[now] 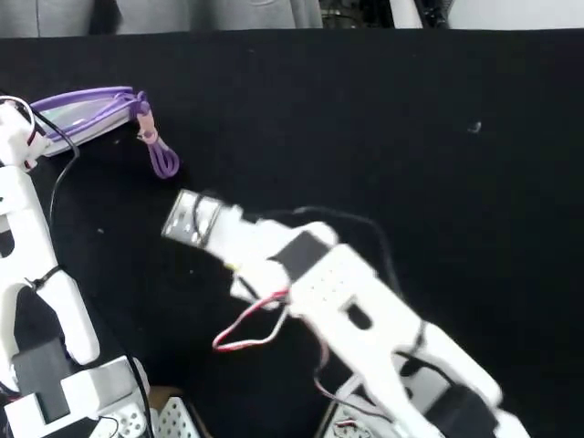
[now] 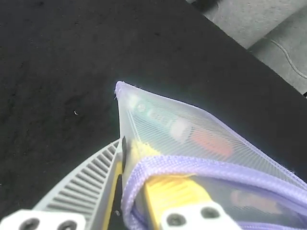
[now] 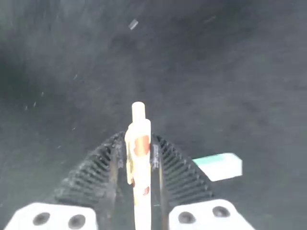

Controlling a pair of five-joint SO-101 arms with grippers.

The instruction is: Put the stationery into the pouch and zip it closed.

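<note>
A clear mesh pouch [image 1: 84, 111] with purple zipper trim lies at the table's far left, its purple pull loop [image 1: 162, 160] trailing toward the middle. My left gripper [image 2: 125, 155] is shut on the pouch's [image 2: 192, 139] open edge, one yellow-padded finger inside; colourful items show through the mesh. My right gripper [image 3: 138, 143] is shut on a cream pen [image 3: 138, 163] with orange marks, held lengthwise between the fingers above the black cloth. In the high view that gripper [image 1: 249, 277] hovers a little right of and nearer than the pouch. A white and green eraser [image 3: 218, 166] lies on the cloth beside it.
The black cloth [image 1: 411, 137] covers the whole table, with open room to the right and back. The left arm's base [image 1: 64, 383] and the right arm's body [image 1: 365, 328] take up the near edge. Red and white wires [image 1: 246, 328] hang from the right arm.
</note>
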